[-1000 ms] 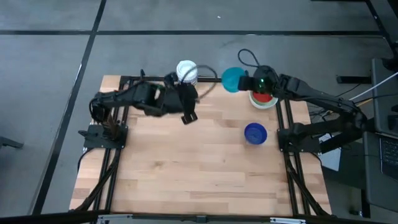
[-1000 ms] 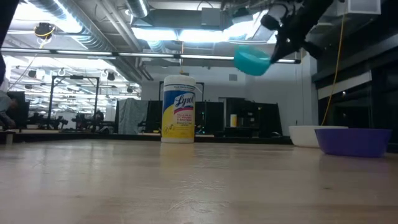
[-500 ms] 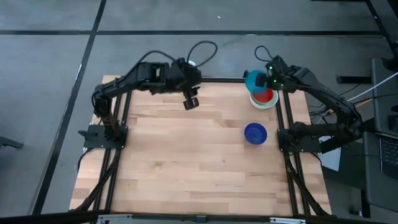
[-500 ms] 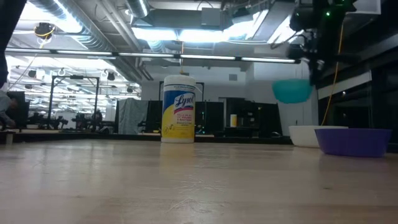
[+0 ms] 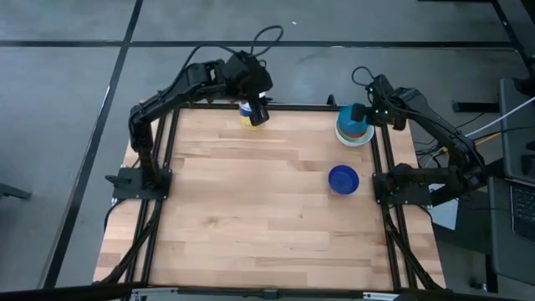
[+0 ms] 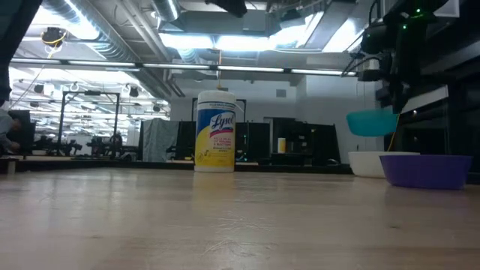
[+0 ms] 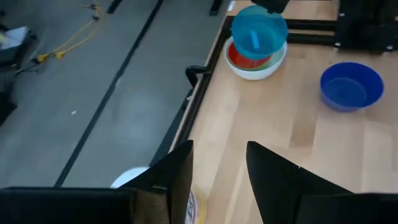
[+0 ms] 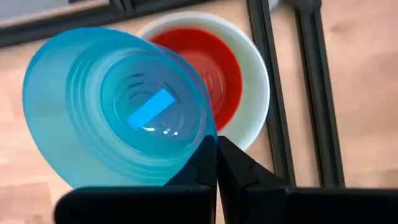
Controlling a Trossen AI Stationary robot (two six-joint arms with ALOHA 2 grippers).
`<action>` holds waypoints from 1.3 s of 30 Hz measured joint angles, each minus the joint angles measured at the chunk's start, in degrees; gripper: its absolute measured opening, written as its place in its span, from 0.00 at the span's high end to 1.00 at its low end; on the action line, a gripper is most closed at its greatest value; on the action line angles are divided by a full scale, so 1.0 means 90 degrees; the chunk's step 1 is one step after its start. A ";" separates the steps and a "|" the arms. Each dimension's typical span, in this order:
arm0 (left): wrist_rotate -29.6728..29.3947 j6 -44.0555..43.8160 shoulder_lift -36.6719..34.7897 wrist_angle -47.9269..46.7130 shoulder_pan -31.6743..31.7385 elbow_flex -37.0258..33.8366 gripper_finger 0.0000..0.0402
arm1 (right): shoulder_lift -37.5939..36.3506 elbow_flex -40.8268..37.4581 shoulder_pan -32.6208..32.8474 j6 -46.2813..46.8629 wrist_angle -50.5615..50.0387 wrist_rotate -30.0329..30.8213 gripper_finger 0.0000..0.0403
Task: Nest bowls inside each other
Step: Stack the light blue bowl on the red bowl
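Note:
The teal bowl (image 8: 118,118) hangs over the white bowl (image 8: 258,81) at the table's far right corner, with my right gripper (image 8: 217,163) shut on it. A red bowl (image 8: 214,78) sits nested inside the white one. In the low view the teal bowl (image 6: 373,122) floats level above the white bowl (image 6: 366,162). The dark blue bowl (image 5: 343,179) stands alone, nearer on the right. My left gripper (image 7: 217,168) is open and empty, high over the canister (image 5: 247,117) at the far edge. My right gripper pinches the teal bowl's rim (image 8: 208,142) between its two fingers, which come steeply from above. The bowl is lifted clear, opening upward and about level, just above the white bowl with the red one in it.
The white canister with the yellow label (image 6: 215,132) stands upright at the far edge, under my left gripper. Black frame rails (image 5: 380,159) run along the table's right side, close to the white bowl. Bare wooden tabletop (image 5: 251,209) spreads across the middle and near side.
My right gripper has carried the teal bowl toward the table's right edge and down, and has tipped steeper; the bowl, tilted before, now hangs level over the white bowl. My left gripper has swung toward the far edge, over the canister.

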 joint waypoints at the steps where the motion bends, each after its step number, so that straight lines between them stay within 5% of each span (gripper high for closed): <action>1: 0.0164 0.0108 0.0012 0.0026 0.0096 0.0000 0.64 | 0.0000 -0.0051 0.0021 0.0070 -0.0022 -0.0028 1.00; 18: 0.2698 0.1416 0.0273 0.0417 0.1475 -0.0005 0.64 | -0.0007 -0.0257 0.0499 0.3110 0.0292 0.0415 1.00; 31: 0.3051 0.1397 0.0360 0.0770 0.2039 -0.0005 0.64 | -0.0007 -0.0257 0.0552 0.4624 0.0203 0.0657 1.00; 39: 0.3371 0.1408 0.0618 0.0755 0.2107 -0.0002 0.64 | -0.0010 -0.0661 0.0566 0.5008 0.0340 0.0250 1.00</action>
